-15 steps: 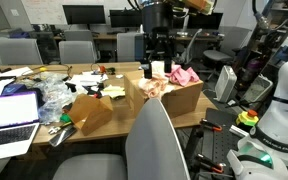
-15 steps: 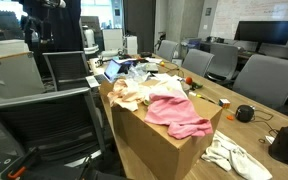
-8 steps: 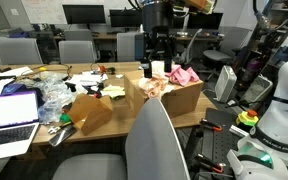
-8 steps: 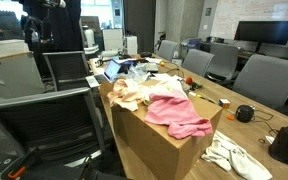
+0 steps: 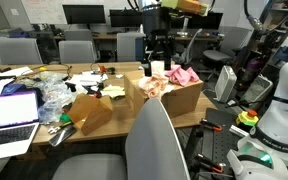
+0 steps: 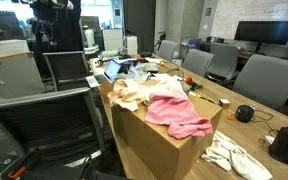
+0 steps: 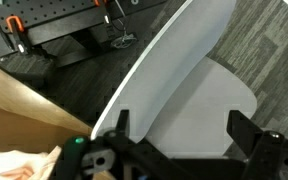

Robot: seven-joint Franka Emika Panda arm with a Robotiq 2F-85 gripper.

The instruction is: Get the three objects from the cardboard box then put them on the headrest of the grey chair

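Observation:
The cardboard box (image 5: 181, 98) stands on the table and holds a pink cloth (image 5: 184, 75) and a cream cloth (image 5: 151, 87). Both exterior views show them: box (image 6: 154, 140), pink cloth (image 6: 179, 115), cream cloth (image 6: 127, 96). My gripper (image 5: 156, 62) hangs above the grey chair beside the box, open and empty. In the wrist view the open jaws (image 7: 181, 130) frame a light grey chair (image 7: 209, 90). The box corner (image 7: 14, 110) is at the lower left. The grey chair back (image 5: 156, 140) rises in the foreground in front of the box.
A laptop (image 5: 9, 110), a brown paper bag (image 5: 89, 112) and clutter lie on the table. Office chairs (image 5: 76, 50) stand behind it. A dark chair (image 6: 44, 115) is beside the box. A white cloth (image 6: 229, 155) and a black round object (image 6: 246, 113) lie on the table near it.
The arm above the chair has shifted very slightly. The gripper stays open and empty, and the cloths have not moved.

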